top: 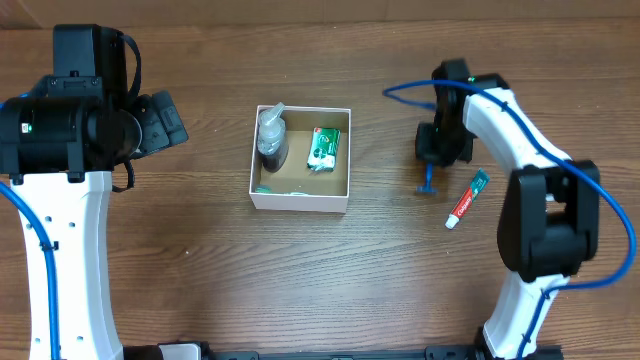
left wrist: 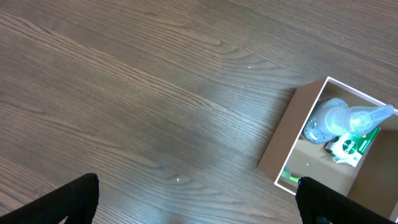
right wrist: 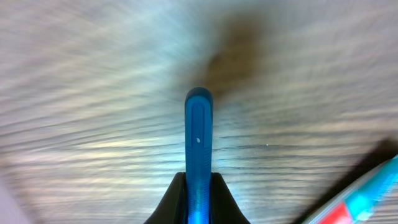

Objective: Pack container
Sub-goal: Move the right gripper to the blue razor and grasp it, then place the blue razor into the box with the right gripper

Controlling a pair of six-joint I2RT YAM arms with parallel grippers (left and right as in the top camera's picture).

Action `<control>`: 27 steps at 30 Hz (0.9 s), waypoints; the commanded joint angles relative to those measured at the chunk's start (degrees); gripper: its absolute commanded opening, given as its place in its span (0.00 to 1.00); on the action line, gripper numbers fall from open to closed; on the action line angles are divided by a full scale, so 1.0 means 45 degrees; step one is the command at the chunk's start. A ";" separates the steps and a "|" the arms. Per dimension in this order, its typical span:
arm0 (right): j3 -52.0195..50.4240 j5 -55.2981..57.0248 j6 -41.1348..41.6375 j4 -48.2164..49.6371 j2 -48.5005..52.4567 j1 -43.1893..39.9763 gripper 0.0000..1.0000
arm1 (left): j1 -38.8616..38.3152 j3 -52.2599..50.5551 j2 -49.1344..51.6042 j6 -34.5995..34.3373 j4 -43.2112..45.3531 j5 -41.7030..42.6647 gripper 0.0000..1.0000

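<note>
The container (top: 300,200) is a square white box with a brown inside, at the table's middle. In it lie a clear spray bottle (top: 271,135) and a small green-and-white packet (top: 323,148); both also show in the left wrist view, the container (left wrist: 280,149), the bottle (left wrist: 339,119), the packet (left wrist: 351,146). My right gripper (top: 432,160) is shut on a blue razor handle (right wrist: 199,143), right of the container. A toothpaste tube (top: 466,198) lies beside it. My left gripper (left wrist: 196,205) is open and empty, left of the container.
The toothpaste tube's end shows at the lower right in the right wrist view (right wrist: 357,199). Blue cables run along both arms. The table is dark wood.
</note>
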 commanded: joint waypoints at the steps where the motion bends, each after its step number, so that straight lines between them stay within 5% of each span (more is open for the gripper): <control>1: 0.1234 0.0019 -0.0942 0.0369 -0.2720 0.1209 0.04 | 0.0058 0.0019 0.0039 0.0248 0.0068 0.0068 1.00; 9: 0.1418 0.0384 0.1705 0.2594 -0.3424 0.5124 0.04 | 0.0058 0.0019 0.0039 0.0248 0.0058 0.0068 1.00; 19: 0.1418 0.0238 0.2846 0.2846 -0.0413 0.5620 0.07 | 0.0058 0.0019 0.0039 0.0248 0.0063 0.0073 1.00; 24: 0.1540 0.0248 0.2195 0.3002 -0.0277 0.5615 0.38 | 0.0058 0.0019 0.0039 0.0253 0.0058 0.0068 1.00; 25: 0.1753 0.0364 0.2113 0.2880 -0.0505 0.5615 0.57 | 0.0058 0.0019 0.0039 0.0253 0.0058 0.0068 1.00; 27: 0.2195 0.0772 0.2113 0.2501 -0.0937 0.5586 0.60 | 0.0058 0.0019 0.0039 0.0253 0.0058 0.0068 1.00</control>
